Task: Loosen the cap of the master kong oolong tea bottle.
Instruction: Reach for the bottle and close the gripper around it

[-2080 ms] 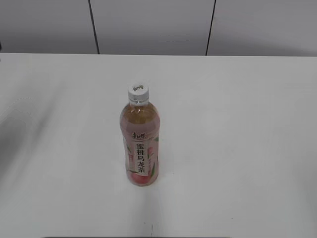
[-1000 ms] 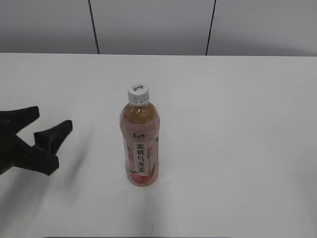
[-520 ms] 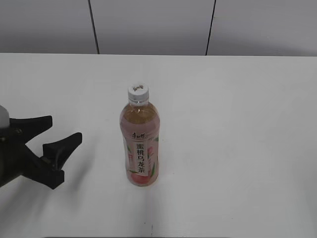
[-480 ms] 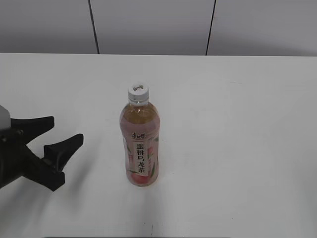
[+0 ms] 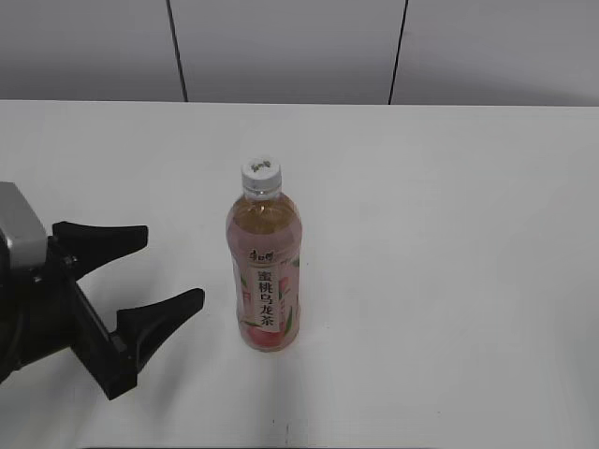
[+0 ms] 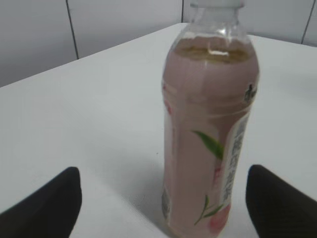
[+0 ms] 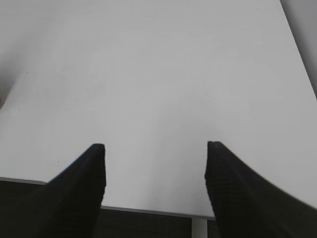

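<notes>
The master kong oolong tea bottle (image 5: 265, 271) stands upright in the middle of the white table (image 5: 449, 234), with pale amber tea, a pink peach label and a white strip of dark characters. Its white ribbed cap (image 5: 260, 173) is on the neck. My left gripper (image 5: 174, 267) is open, to the left of the bottle at label height, not touching it. In the left wrist view the bottle (image 6: 210, 124) stands ahead between the two spread fingertips (image 6: 163, 198), and the cap's lower edge (image 6: 218, 3) shows at the top. My right gripper (image 7: 155, 148) is open and empty over the table; it is out of the exterior view.
A grey panelled wall (image 5: 281, 47) runs behind the table's far edge. In the right wrist view the table's near edge (image 7: 148, 212) lies just under the open fingers, with dark space below.
My left gripper has come in from the left edge and moved right towards the bottle, staying open. The bottle has not moved.
</notes>
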Tool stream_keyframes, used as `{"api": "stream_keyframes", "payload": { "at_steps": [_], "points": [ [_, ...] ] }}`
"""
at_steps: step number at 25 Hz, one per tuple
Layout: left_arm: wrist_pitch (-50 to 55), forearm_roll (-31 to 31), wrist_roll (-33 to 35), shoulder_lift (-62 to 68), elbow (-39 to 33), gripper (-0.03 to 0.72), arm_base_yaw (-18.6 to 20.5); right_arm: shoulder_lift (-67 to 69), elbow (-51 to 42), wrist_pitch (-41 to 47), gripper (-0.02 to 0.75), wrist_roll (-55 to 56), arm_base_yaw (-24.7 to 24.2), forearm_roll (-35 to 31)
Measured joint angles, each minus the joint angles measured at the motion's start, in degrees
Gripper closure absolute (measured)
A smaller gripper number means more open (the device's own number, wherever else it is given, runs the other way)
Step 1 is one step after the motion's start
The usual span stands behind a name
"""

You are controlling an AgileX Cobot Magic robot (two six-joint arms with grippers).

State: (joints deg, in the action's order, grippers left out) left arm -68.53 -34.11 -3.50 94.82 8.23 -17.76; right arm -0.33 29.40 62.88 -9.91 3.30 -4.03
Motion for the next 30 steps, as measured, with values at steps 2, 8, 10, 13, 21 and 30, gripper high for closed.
{"api": "stream_keyframes", "payload": {
  "at_steps": [2, 8, 10, 13, 21, 30],
  "points": [
    [0.0, -2.5, -1.7, 0.0, 1.2, 0.076, 0.0, 0.0, 0.0, 0.0, 0.255, 0.0, 0.0, 0.0],
    [0.1, -6.8, -5.4, 0.0, 3.7, 0.076, 0.0, 0.0, 0.0, 0.0, 0.255, 0.0, 0.0, 0.0],
    [0.1, -8.6, -7.4, 0.0, 5.0, 0.076, 0.0, 0.0, 0.0, 0.0, 0.255, 0.0, 0.0, 0.0],
    [0.1, -10.0, -8.6, 0.0, 6.7, 0.076, 0.0, 0.0, 0.0, 0.0, 0.255, 0.0, 0.0, 0.0],
    [0.1, -13.0, -11.3, 3.2, 10.3, 0.076, -0.4, 0.0, 0.0, 0.0, 0.255, 0.0, 0.0, 0.0],
    [0.1, -13.3, -11.3, 8.2, 14.3, 0.085, -3.0, 0.0, 0.0, 0.0, 0.255, 0.0, 0.0, 0.0]
  ]
}}
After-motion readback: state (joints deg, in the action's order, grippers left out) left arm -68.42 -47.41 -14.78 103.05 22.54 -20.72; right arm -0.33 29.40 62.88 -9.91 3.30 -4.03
